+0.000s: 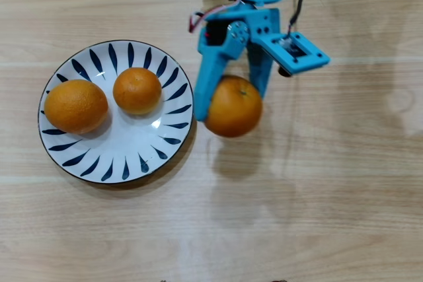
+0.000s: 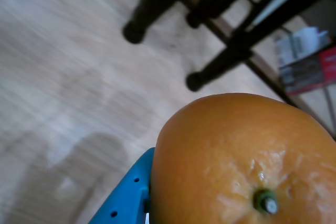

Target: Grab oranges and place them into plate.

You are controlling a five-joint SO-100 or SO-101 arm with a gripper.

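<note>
A: We count three oranges in the overhead view. Two lie on the plate point(image 1: 125, 163): the larger orange point(image 1: 75, 105) at about nine o'clock on the plate, the smaller orange point(image 1: 137, 90) nearer the plate's centre, toward twelve o'clock. They sit close together.

B: And the third orange point(image 1: 233, 107) is off the plate, at three o'clock from it, just beyond the rim. We see the blue gripper point(image 1: 231, 94) closed around it, one finger point(image 1: 206, 87) down its left side, the other on its right near the top. The jaws stand as wide as the fruit.

A: We count one plate and one arm. Can we tell whether that orange rests on the wooden table point(image 1: 330, 196)?

B: Its shadow falls below it at six o'clock and apart from it, so it seems raised; we cannot be certain.

A: In the wrist view the held orange point(image 2: 236, 161) fills the lower right, green stem dot facing the camera, with one blue finger point(image 2: 128, 195) touching it at eight o'clock.

B: Beyond it, at twelve to two o'clock, we count three dark furniture posts at the table's edge, blurred.
</note>
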